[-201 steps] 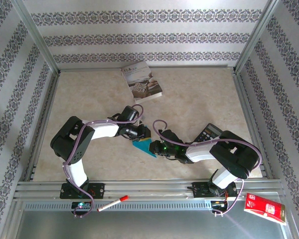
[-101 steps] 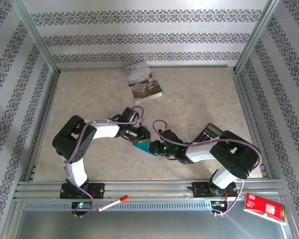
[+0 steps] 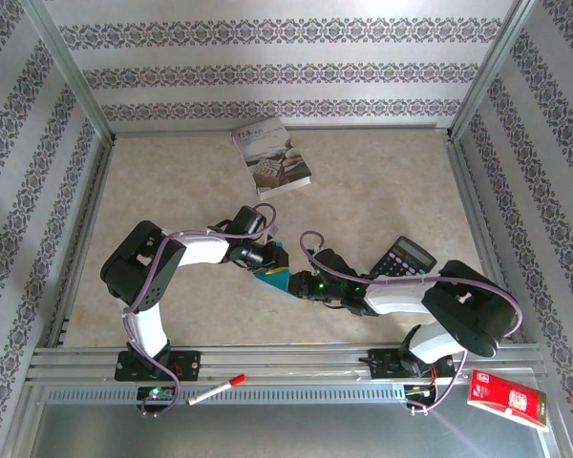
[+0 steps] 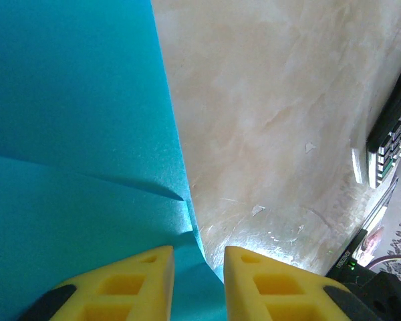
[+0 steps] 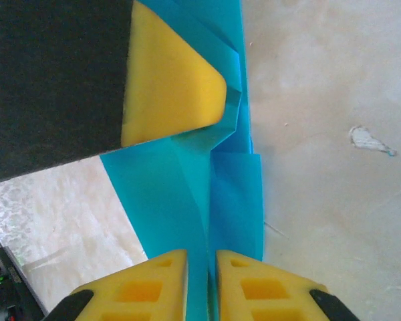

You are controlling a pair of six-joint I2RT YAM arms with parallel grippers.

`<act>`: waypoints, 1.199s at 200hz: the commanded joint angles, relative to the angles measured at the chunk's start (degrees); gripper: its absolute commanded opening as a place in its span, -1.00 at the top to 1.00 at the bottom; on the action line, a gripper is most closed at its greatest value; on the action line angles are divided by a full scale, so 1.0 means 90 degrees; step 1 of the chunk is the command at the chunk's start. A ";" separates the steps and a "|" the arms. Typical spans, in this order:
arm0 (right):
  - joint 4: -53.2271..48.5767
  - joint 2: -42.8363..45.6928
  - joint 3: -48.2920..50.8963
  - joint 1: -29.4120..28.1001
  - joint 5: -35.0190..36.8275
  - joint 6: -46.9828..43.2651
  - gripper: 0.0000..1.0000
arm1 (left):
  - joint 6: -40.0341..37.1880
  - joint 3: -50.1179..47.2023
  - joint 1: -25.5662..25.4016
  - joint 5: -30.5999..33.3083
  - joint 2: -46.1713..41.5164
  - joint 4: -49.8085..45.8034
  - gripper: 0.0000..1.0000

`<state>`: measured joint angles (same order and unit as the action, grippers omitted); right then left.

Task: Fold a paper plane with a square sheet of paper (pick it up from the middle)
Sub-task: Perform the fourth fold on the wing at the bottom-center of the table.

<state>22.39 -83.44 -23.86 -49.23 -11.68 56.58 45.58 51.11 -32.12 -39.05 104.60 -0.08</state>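
The teal-blue square sheet of paper [image 3: 273,280], partly folded with a centre crease, lies on the table between my two grippers. My left gripper [image 3: 272,260] rests on its far end. In the left wrist view the jaws [image 4: 199,257] stand apart, with the paper [image 4: 73,134] flat beneath and its edge running between them. My right gripper [image 3: 295,283] sits at the near end. Its fingers [image 5: 202,262] straddle the crease of the paper [image 5: 167,194] with a narrow gap. One left finger [image 5: 170,80] presses a crumpled fold.
A grey-white book [image 3: 272,159] lies at the back. A black calculator [image 3: 406,258] sits just behind the right forearm, and its edge shows in the left wrist view [image 4: 394,134]. A red pen [image 3: 217,389] and a red packet [image 3: 508,401] lie on the near rail.
The right arm's elbow has swung out to the right, uncovering the calculator. Its jaws have parted slightly around the crease. The left arm has barely moved.
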 commanded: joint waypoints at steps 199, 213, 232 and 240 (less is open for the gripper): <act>0.0051 -0.0291 0.0424 -0.0341 0.0629 0.0052 0.92 | 0.0338 -0.0386 0.0140 -0.0257 -0.1049 0.0308 0.33; 0.0055 -0.0289 0.0424 -0.0340 0.0640 0.0050 0.91 | 0.0374 -0.0547 0.0139 -0.0222 -0.1186 0.0274 0.34; 0.0054 -0.0277 0.0422 -0.0340 0.0645 0.0052 0.91 | 0.0304 -0.0650 0.0137 -0.0164 -0.1217 0.0084 0.34; 0.0060 -0.0270 0.0424 -0.0341 0.0658 0.0050 0.90 | 0.0267 -0.0671 0.0133 -0.0153 -0.1179 0.0043 0.35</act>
<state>25.10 -85.23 -21.45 -51.66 -9.19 56.86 48.25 46.37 -31.38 -40.51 94.24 2.13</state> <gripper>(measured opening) 0.048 0.331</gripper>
